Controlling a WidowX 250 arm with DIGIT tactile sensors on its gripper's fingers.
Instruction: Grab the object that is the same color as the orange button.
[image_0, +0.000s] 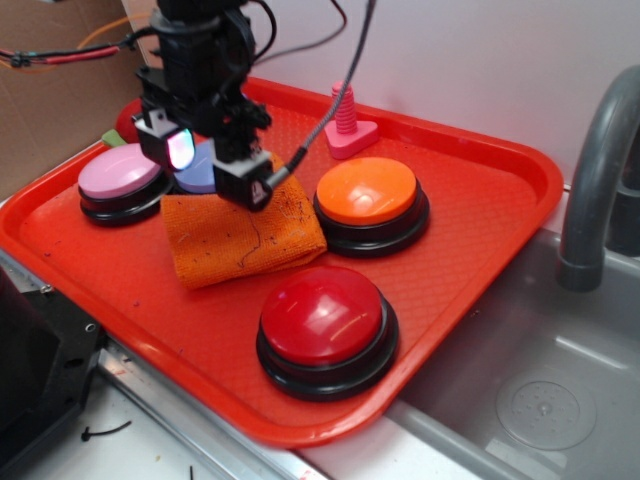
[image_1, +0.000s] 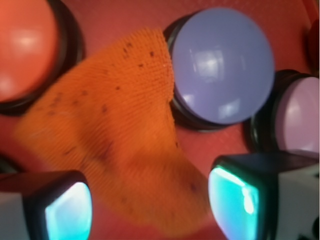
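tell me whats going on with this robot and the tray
A WidowX arm has its gripper poised over an orange cloth lying on a red tray. The jaws are open, one finger on each side of the cloth's edge, and nothing is gripped yet. Around the cloth sit dome buttons: an orange button to its right in the exterior view, a red button in front, and a pink button and a blue button beyond it.

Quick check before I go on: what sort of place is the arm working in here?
Probably a lab test bench built as a mock kitchen counter: a red plastic tray of dome push buttons such as the orange button and an orange cloth sits beside a metal sink with a grey faucet.
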